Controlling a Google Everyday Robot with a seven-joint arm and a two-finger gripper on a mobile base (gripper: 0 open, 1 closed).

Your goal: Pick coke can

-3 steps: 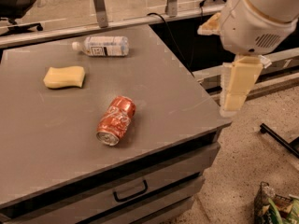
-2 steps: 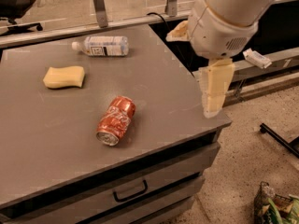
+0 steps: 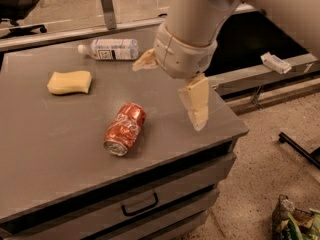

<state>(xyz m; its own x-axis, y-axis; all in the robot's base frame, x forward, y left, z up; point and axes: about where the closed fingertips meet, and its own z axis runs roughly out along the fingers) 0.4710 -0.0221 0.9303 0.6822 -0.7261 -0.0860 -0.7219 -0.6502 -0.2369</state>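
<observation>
Approach step: gripper (image 3: 167, 97) hangs over the right side of the table (image 3: 45, 149), claw spread, empty. Coke can (image 3: 125, 129) lies on its side, near the front edge, left of it. Next I'd shift left, drop, straddle its body — then close.

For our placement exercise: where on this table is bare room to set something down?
Front-left of the table, below the sponge and left of the coke can. Crowded: back right, where the claw hovers by the bottle.
</observation>
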